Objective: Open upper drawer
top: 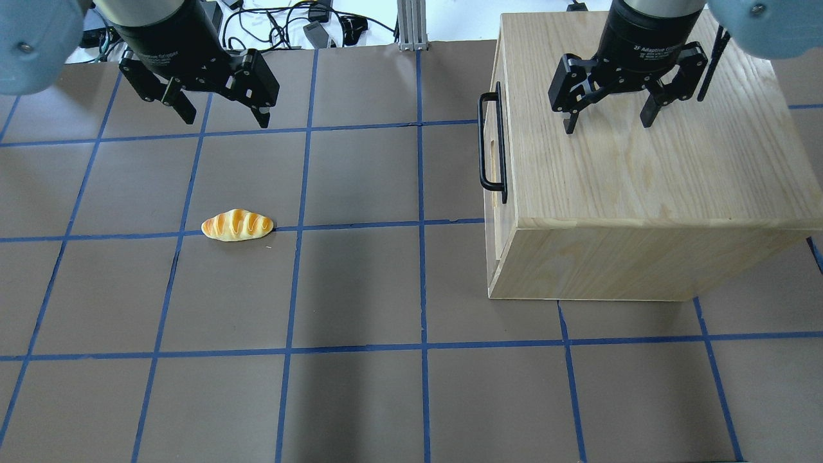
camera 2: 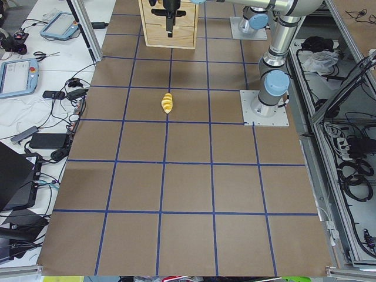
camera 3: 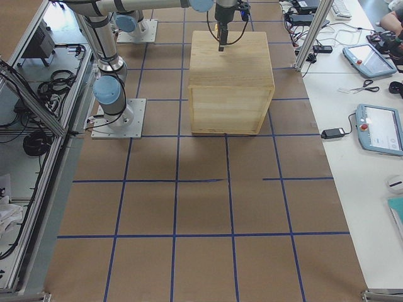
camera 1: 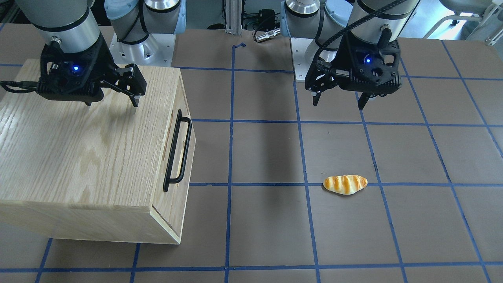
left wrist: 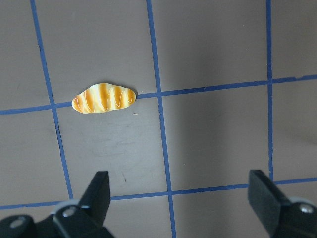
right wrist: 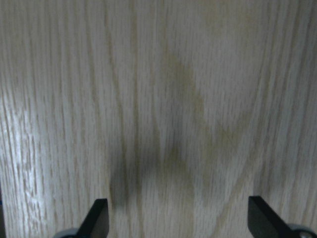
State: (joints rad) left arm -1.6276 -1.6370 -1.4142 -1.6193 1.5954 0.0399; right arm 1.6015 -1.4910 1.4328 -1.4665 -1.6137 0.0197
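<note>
Shows upper drawer (camera 1: 177, 157) shut flush at the cabinet's (top: 643, 180) front edge, open counter (top: 360, 283) before its handle (top: 481, 141). Shows right fingers (top: 649, 114) spread empty above the cabinet top, left fingers (top: 262, 109) spread empty over counter.

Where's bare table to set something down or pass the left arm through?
Bare: squares between the bread roll and the upper drawer handle; also the table rows beyond roll and cabinet, away from the robot bases. Crowded: cabinet top, under the open right end effector.
</note>
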